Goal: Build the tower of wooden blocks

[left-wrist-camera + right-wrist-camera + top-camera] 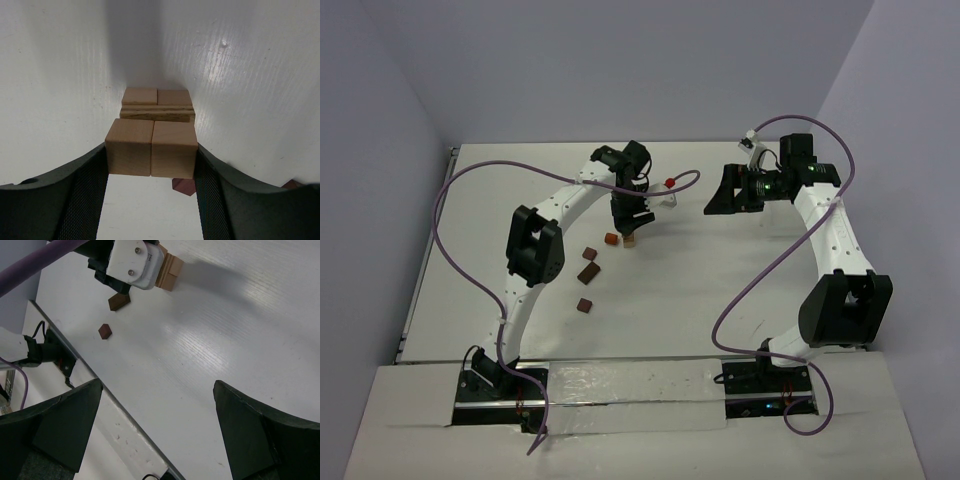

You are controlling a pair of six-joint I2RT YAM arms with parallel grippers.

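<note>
My left gripper is shut on two light tan wood blocks held side by side between its fingers. Just beyond them stands the tower, a low tan stack with two cubes on top. It also shows in the right wrist view, under the left gripper. Dark reddish-brown wood blocks lie loose on the table; one shows under the held pair. My right gripper is open and empty, off to the right above the table.
A small white piece with a red knob is part of the left arm's wrist. Purple cables loop over both arms. The table's near edge has a metal rail. Walls close the left, back and right sides.
</note>
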